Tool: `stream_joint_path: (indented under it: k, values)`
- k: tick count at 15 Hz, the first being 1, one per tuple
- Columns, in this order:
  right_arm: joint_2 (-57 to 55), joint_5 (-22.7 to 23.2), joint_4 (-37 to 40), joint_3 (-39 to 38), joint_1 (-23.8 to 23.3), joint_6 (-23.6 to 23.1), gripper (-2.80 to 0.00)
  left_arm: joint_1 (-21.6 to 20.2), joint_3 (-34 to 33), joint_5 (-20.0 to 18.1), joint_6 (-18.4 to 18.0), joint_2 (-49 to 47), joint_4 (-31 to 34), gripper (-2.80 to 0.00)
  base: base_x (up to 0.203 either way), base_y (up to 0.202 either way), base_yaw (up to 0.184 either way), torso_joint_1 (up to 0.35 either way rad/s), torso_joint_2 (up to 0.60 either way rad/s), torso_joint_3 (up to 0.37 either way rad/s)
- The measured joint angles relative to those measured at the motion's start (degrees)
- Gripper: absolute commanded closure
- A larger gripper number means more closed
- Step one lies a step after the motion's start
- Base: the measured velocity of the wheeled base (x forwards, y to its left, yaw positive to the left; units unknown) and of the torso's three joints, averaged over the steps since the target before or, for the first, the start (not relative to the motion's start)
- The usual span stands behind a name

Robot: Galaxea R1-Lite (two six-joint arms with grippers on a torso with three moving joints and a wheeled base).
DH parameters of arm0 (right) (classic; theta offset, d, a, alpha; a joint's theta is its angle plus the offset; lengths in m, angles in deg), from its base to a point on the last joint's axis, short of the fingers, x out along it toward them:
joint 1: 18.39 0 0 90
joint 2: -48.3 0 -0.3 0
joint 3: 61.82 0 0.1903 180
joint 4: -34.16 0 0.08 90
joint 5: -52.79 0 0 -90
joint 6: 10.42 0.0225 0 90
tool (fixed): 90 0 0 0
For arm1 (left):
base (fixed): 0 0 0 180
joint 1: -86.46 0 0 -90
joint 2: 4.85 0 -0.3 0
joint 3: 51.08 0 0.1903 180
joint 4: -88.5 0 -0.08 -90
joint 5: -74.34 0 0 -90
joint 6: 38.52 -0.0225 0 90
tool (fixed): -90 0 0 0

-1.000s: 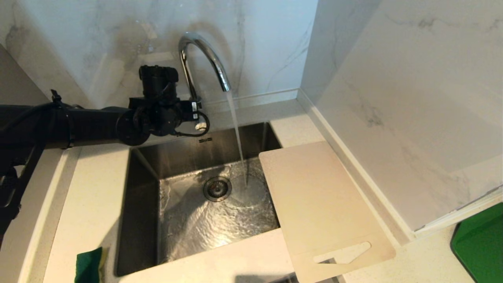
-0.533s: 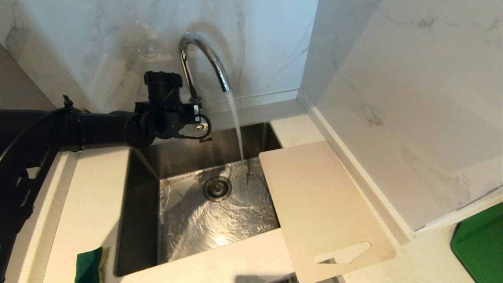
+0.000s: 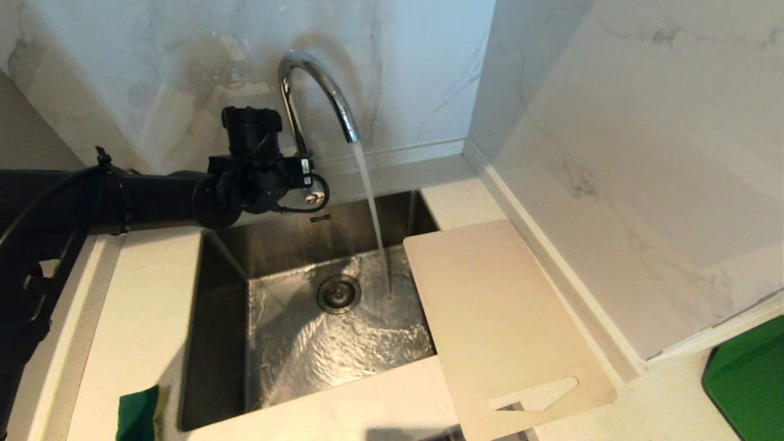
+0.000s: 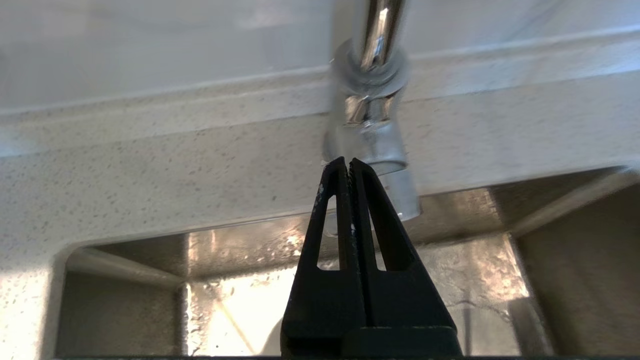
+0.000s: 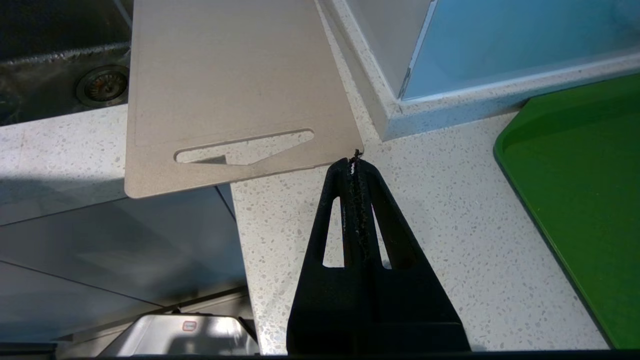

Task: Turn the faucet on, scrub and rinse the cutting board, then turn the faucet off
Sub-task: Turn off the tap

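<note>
Hidden or cut off: left gripper (image 4: 348,162) tips not visible in the head view, lost behind the black wrist housing; faucet (image 3: 318,92) side lever mostly masked there by that housing, only a small round knob showing beside it; faucet base blurred in the left wrist view, spout top cropped off; right arm absent from the head view; green sponge (image 3: 138,411) cropped at the lower edge; green slab (image 3: 747,380) cropped at the right edge.
Left gripper: clenched, fingers pressed flat together with nothing between them, tips right at the chrome faucet base (image 4: 370,135), contact hard to judge; above the back rim of the sink (image 3: 214,343).
Right gripper (image 5: 355,162): clenched and empty, over the speckled table (image 5: 425,240), tips just beside the near corner of the cutting board (image 5: 225,75), apart from it or barely touching, hard to tell.
Faucet: upright behind the sink against the marble wall, water (image 3: 373,220) streaming from the spout onto the sink floor just right of the drain (image 3: 338,294).
Cutting board: flat along the right side of the sink, left edge overhanging the basin, slot handle end overhanging the near table edge; well apart from the left gripper.
Green slab: on the table right of the right gripper.
</note>
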Motion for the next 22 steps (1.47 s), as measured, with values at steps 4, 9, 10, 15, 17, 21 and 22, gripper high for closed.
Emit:
stream_joint_path:
  k: [4, 9, 10, 15, 17, 21, 22]
  values:
    - [-0.02, -0.02, -0.02, 0.0, 0.0, 0.02, 0.0, 1.14, -0.58, 0.09, 0.92, 1.75, 2.64, 0.0, 0.0, 0.0, 0.0, 0.0, 0.0, 0.0]
    - [-0.02, 0.0, 0.0, 0.0, 0.0, 0.0, 0.0, 1.38, -2.63, -1.45, 4.87, 3.9, 7.21, 0.0, 0.0, 0.0, 0.0, 0.0, 0.0, 0.0]
    - [-0.02, 0.0, 0.0, 0.0, 0.0, 0.02, 0.0, 1.37, -3.16, -1.51, 4.98, 3.91, 7.09, 0.0, 0.0, 0.0, 0.0, 0.0, 0.0, 0.0]
    - [-0.02, 0.02, 0.0, 0.0, 0.0, 0.0, 0.0, 0.84, -3.64, -1.6, 5.05, 2.42, 6.15, 0.0, 0.0, 0.0, 0.0, 0.0, 0.0, 0.0]
    - [-0.02, 0.02, -0.01, 0.0, 0.0, -0.01, 0.0, 0.66, -3.6, -1.65, 5.05, 2.0, 6.07, 0.0, 0.0, 0.0, 0.0, 0.0, 0.0, 0.0]
    - [-0.02, 0.0, -0.02, 0.02, 0.0, 0.02, 0.0, 0.62, -3.32, -1.62, 5.01, 1.18, 5.38, 0.0, 0.0, 0.0, 0.0, 0.0, 0.0, 0.0]
    - [-0.02, 0.0, 0.0, 0.02, 0.0, 0.0, 0.0, 0.62, -3.06, -1.66, 4.96, 0.99, 5.38, 0.0, 0.0, 0.0, 0.0, 0.0, 0.0, 0.0]
